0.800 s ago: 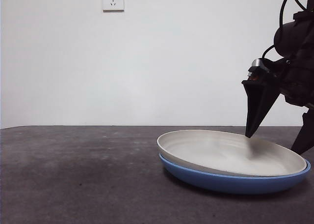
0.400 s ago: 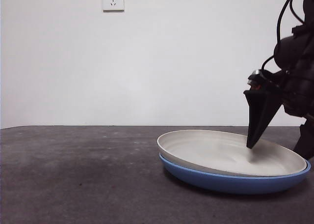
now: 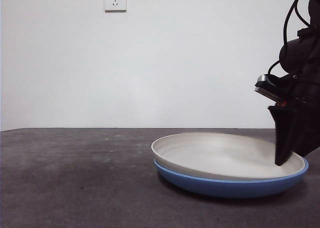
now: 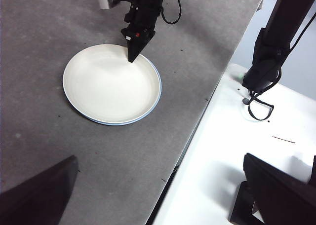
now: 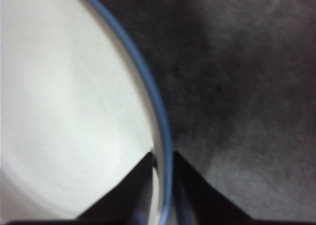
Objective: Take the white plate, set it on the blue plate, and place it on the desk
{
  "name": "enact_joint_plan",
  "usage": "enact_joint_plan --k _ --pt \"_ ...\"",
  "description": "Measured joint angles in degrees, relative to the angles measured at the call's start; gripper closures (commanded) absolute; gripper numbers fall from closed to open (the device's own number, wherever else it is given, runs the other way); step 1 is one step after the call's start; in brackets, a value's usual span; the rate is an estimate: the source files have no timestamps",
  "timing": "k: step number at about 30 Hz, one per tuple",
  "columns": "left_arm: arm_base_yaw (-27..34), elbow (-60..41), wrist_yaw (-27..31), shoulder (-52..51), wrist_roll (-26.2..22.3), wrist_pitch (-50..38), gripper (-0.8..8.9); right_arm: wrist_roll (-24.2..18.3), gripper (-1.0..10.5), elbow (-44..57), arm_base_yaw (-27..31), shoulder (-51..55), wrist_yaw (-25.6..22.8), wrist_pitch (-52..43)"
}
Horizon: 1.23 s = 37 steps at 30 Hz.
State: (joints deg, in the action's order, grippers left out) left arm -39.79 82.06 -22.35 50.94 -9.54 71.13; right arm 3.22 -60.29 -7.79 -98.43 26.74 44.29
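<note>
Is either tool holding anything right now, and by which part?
The right tool straddles the rims of the stacked white plate and blue plate; a firm hold cannot be told.

The white plate (image 3: 220, 158) has a smooth, matt cream surface, like unglazed ceramic. Beneath it, the blue plate (image 3: 225, 185) looks glossy, its rim catching a soft sheen. The bench (image 3: 75, 178) is dark grey, matt and faintly speckled, slightly rough. The right gripper (image 3: 282, 160) has fingers (image 5: 128, 185) of matt black plastic.
</note>
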Motion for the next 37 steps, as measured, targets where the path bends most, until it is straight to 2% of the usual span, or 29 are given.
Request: enact_joint_plan --k 7,14,17,22,27,37 --pt "0.0 0.0 0.0 0.0 0.0 0.0 1.84 0.0 9.4 -0.8 0.3 0.0 -0.7 1.2" --pt "0.0 0.0 0.0 0.0 0.0 0.0 1.84 0.1 9.4 -7.5 -1.4 0.0 -2.2 7.8" --pt "0.0 0.0 0.0 0.0 0.0 0.0 1.84 1.4 9.4 -10.8 -3.0 0.0 -3.0 8.5" --pt "0.0 0.0 0.0 0.0 0.0 0.0 1.84 3.7 9.4 -15.5 -7.6 0.0 0.2 8.4" --pt "0.0 0.0 0.0 0.0 0.0 0.0 1.84 5.7 9.4 -18.3 -11.5 -0.5 0.3 8.5" --pt "0.0 0.0 0.0 0.0 0.0 0.0 1.84 7.5 9.4 -24.0 -13.1 -11.3 1.5 8.3"
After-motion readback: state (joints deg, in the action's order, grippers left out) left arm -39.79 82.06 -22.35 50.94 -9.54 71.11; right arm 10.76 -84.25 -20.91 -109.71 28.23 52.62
